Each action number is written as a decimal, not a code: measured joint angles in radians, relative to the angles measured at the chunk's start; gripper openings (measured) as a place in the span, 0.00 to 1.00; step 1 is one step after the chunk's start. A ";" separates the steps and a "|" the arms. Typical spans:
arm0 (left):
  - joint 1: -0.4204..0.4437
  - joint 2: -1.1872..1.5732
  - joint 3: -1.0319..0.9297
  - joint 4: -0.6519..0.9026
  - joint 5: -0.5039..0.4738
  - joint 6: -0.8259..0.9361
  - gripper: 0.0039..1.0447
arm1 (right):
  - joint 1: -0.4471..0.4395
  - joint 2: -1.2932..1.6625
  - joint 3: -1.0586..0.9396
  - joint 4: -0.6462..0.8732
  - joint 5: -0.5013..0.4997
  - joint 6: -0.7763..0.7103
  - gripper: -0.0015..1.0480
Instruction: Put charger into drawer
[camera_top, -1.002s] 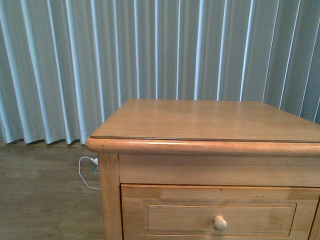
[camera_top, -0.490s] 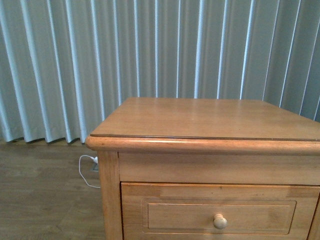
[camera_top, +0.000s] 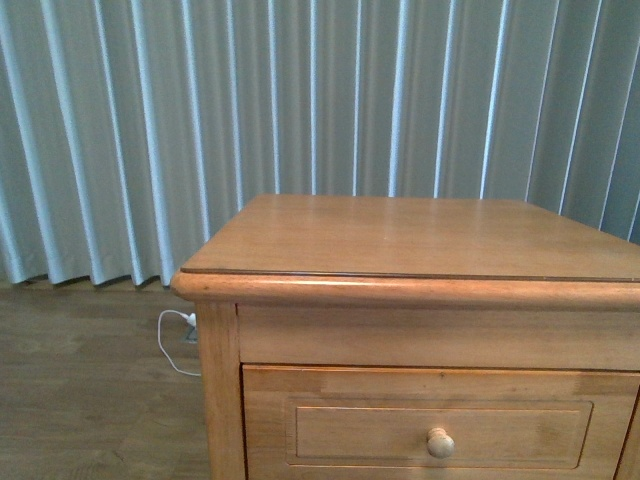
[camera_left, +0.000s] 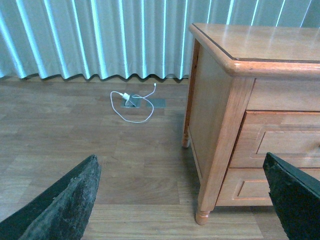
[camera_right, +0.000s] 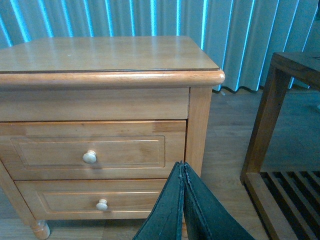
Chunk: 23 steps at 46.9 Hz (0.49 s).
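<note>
Ahead of both grippers stands the wooden nightstand (camera_top: 420, 250), its top bare and its upper drawer (camera_right: 90, 150) fully closed, knob (camera_right: 89, 157) facing the right gripper (camera_right: 183, 200). That gripper's fingers are pressed together with nothing between them. The left gripper (camera_left: 185, 200) is spread wide, its dark fingers (camera_left: 65, 205) apart, empty. Beyond it a thin white cable (camera_left: 132, 107) lies on the floor (camera_left: 60, 135) near the curtain (camera_top: 150, 130). The charger shows in the left wrist view.

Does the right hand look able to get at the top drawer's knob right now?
Probably yes. The right hand, shut and empty, faces the nightstand's front with open space between it and the top drawer's knob. Nothing blocks the way, but it must open first.
</note>
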 joint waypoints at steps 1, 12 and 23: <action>0.000 0.000 0.000 0.000 0.000 0.000 0.94 | 0.000 0.000 0.000 0.000 0.000 0.000 0.01; 0.000 0.000 0.000 0.000 0.000 0.000 0.94 | 0.000 0.000 0.000 0.000 0.000 0.000 0.01; 0.000 0.000 0.000 0.000 0.000 0.000 0.94 | 0.000 0.000 0.000 0.000 0.000 -0.001 0.33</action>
